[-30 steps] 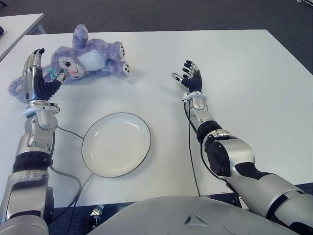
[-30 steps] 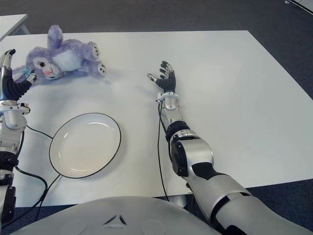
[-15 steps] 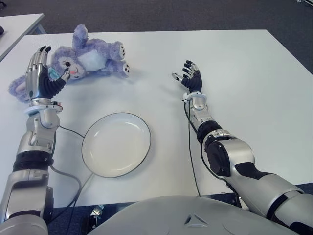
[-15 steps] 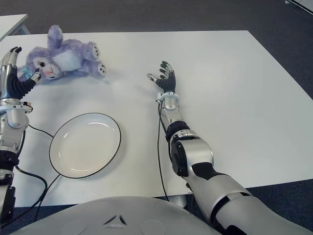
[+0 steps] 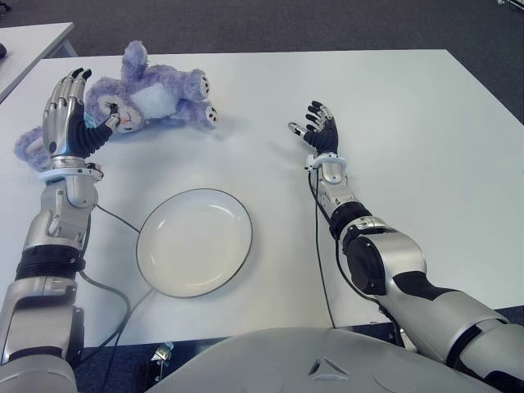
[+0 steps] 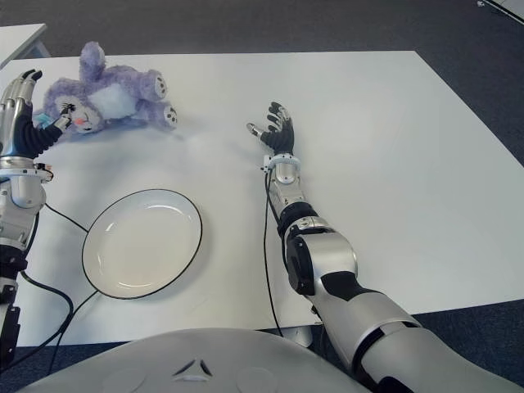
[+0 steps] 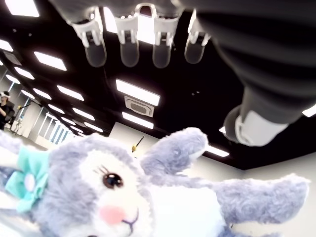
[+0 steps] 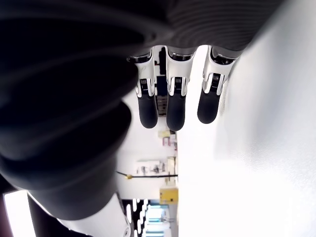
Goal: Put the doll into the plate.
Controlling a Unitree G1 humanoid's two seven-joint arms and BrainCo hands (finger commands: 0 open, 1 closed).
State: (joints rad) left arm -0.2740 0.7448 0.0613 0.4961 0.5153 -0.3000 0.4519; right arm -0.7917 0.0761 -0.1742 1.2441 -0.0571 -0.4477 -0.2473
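Here the purple doll (image 5: 151, 94) lies on its side at the far left of the white table (image 5: 393, 106), well behind the plate (image 5: 195, 241) — which holds nothing. The left hand (image 5: 72, 123) is raised at the doll's head, fingers spread, grasping nothing. The right hand (image 5: 320, 131) shows mid-table, fingers relaxed — holding nothing.

A fluffy purple bunny doll (image 5: 155, 94) with a white tummy, pink cheeks and a teal bow lies on its side at the far left. The round white plate (image 5: 195, 241) with a dark rim sits nearer, empty, apart from the doll.
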